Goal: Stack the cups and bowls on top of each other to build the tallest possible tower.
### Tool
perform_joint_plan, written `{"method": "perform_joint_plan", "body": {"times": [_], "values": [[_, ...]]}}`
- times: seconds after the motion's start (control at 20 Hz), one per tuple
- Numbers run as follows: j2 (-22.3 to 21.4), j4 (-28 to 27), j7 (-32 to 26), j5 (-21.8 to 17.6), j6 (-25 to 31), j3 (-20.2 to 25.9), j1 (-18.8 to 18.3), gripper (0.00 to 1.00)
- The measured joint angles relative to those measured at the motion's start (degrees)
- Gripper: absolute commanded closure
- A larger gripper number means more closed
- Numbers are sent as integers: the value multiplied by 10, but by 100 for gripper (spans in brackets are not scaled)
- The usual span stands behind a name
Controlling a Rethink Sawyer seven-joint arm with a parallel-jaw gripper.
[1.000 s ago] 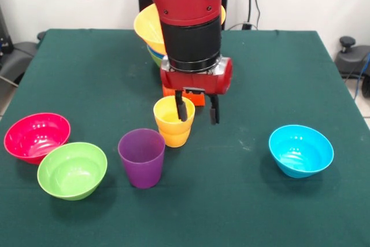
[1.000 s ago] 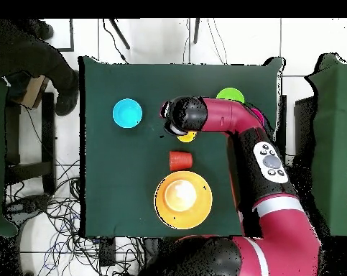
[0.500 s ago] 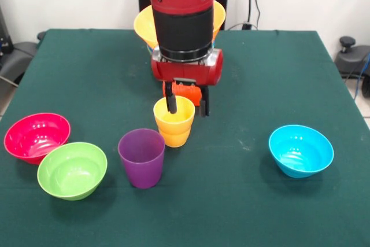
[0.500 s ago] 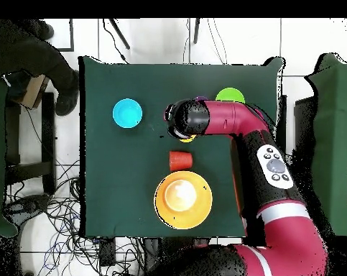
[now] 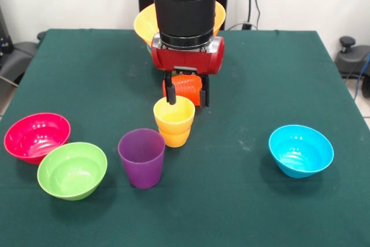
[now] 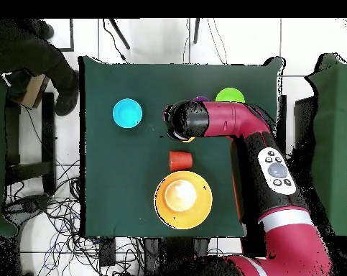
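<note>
My gripper [image 5: 188, 98] hangs open just above and behind the yellow cup [image 5: 174, 122]. In the front view, its fingertip on the left is at the cup's far rim and the right one stands outside it. The ribbed orange-red cup [image 5: 186, 87] lies on its side behind the fingers. A purple cup [image 5: 142, 157] stands in front, to the left. The tower's wide orange-yellow bowl [image 5: 144, 25] shows behind the arm, its lower bowls hidden. From overhead, the wrist [image 6: 184, 119] covers the gripper and most of the yellow cup [image 6: 188, 138]; the orange-red cup [image 6: 179, 160] and orange-yellow bowl [image 6: 183, 200] show.
On the green table [image 5: 277, 73], a pink-red bowl [image 5: 36, 136] and a green bowl [image 5: 72, 169] sit touching at the front left. A light-blue bowl [image 5: 300, 150] sits at the right. A person [image 6: 25, 50] in dark clothes is at the overhead view's upper left.
The gripper has risen and drawn back: its finger on the left of the front view, earlier down inside the yellow cup, is now at the rim. The arm has swung more upright. The cups and bowls have not moved.
</note>
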Motion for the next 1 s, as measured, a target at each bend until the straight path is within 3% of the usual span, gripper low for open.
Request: {"method": "perform_joint_plan", "body": {"times": [1.0], "values": [[25,0,0,-23,0,0,0,0]]}}
